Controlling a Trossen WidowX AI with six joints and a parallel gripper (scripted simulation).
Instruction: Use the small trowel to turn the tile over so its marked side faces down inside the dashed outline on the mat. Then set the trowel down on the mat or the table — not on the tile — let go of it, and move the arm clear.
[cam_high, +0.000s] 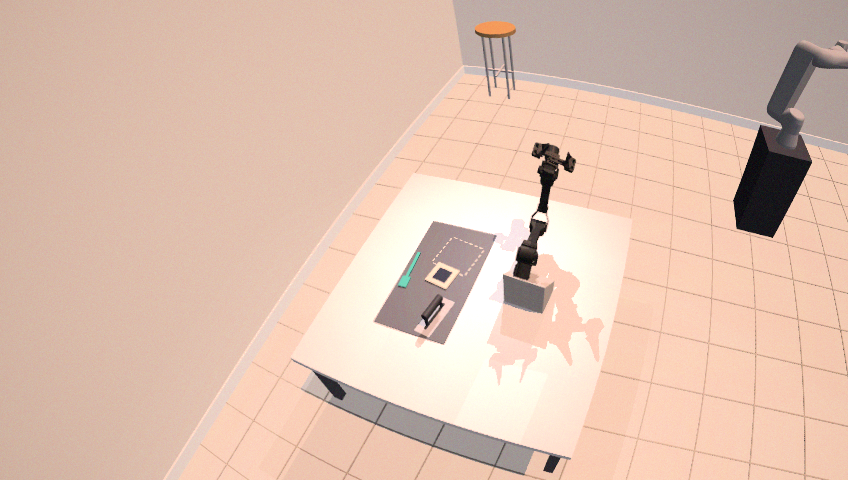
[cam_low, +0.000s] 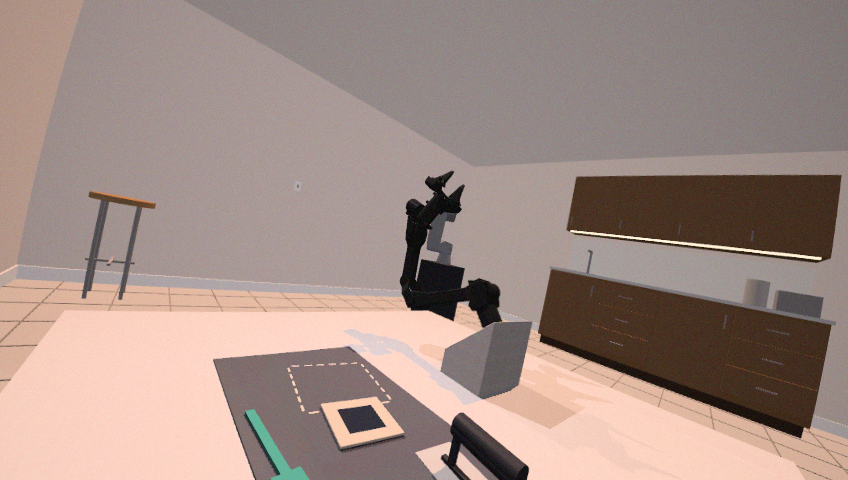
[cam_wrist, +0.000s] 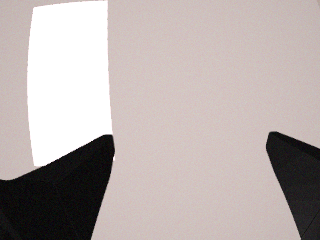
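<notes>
The tile (cam_high: 442, 274) (cam_low: 361, 418) lies flat on the dark mat (cam_high: 395, 314) (cam_low: 236, 380), cream with a dark square mark facing up. It overlaps one edge of the dashed outline (cam_high: 453, 238) (cam_low: 358, 363) and lies mostly outside it. A slim green trowel (cam_high: 412, 267) (cam_low: 267, 441) with a small flat blade lies on the mat beside the tile. A larger plate trowel with a black handle (cam_high: 432, 309) (cam_low: 489, 446) rests at the mat's other end. My gripper (cam_high: 554, 154) (cam_low: 457, 179) (cam_wrist: 194, 142) is open and empty, raised high and away from all of them.
The grey base block (cam_high: 526, 292) (cam_low: 498, 359) of my arm stands on the pale table (cam_high: 357, 339) (cam_low: 119, 368), beside the mat. A stool (cam_high: 495, 29) (cam_low: 121, 199) and another arm on a black pedestal (cam_high: 771, 181) stand on the floor beyond the table.
</notes>
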